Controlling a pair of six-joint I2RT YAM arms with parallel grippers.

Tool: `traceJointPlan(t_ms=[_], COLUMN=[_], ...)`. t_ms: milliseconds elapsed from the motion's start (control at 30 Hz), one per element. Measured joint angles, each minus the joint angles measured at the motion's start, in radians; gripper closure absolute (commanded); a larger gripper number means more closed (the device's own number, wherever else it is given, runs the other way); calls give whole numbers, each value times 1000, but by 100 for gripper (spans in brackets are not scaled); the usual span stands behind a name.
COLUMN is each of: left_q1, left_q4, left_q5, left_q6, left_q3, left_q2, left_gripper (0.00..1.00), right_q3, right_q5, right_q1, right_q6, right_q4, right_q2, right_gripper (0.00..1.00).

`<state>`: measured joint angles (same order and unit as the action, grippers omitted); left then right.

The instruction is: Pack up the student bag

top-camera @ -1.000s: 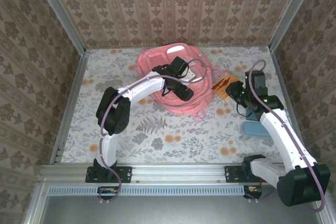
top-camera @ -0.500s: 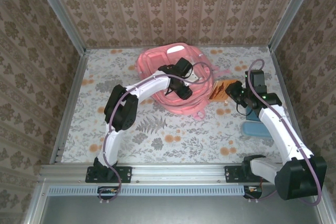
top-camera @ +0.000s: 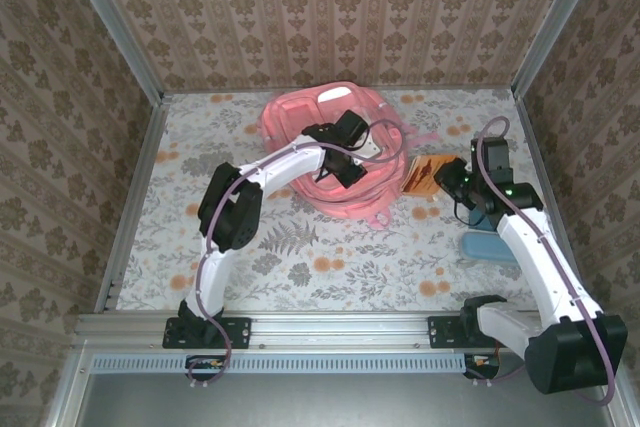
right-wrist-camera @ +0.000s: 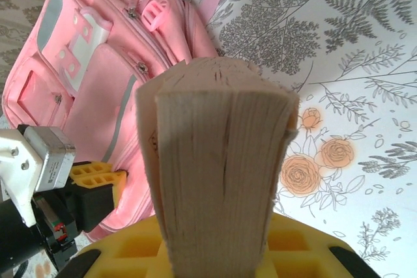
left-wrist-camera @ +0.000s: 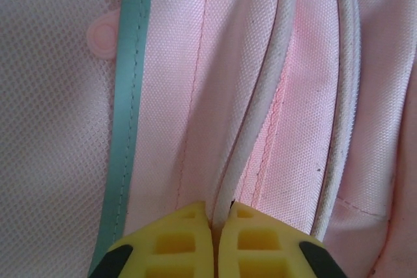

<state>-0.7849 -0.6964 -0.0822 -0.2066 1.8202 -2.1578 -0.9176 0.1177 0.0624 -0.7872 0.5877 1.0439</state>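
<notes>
Top external, ground: the floral table carries everything, and both arms reach out from its near edge.
Task's thing: the student bag lies at the far middle of the table, front pockets up. We read its long axis as running from far left to near right.
Bystander: the teal case rests beside the right arm, well apart from the bag.
Load: the orange-covered book hangs just beside the bag's right edge. In the right wrist view its page block stands along the fingers, aimed toward the bag.
Left arm: the left gripper is clenched on the bag's white piping. In the left wrist view the yellow pads meet with that cord pinched between them.
Right arm: the right gripper is clamped around the book, yellow on either side of it.
Bearing: from the right gripper the bag lies to its left and a little farther out.
Nearer arm: the left one is on the bag; the right is near but not touching.
Coming move: we judge the book must travel leftward into a mouth held up by the left arm. We cannot tell whether that mouth is open.
</notes>
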Motion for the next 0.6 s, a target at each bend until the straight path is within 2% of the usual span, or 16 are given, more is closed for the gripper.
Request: traceJointPlan(t_ms=[333, 600], left_q1=[7, 7], left_q4=[58, 129], left_q5=[23, 149], left_q6=[5, 56], left_q3=[-77, -101], left_q2=[140, 261], left_gripper=[100, 100], right_q3=[-19, -19], right_q5=[-13, 72], right_q1=[-2, -2], right_q6=[0, -7], right_q4=[67, 56], right_q2=[-102, -177], right_gripper=[88, 88])
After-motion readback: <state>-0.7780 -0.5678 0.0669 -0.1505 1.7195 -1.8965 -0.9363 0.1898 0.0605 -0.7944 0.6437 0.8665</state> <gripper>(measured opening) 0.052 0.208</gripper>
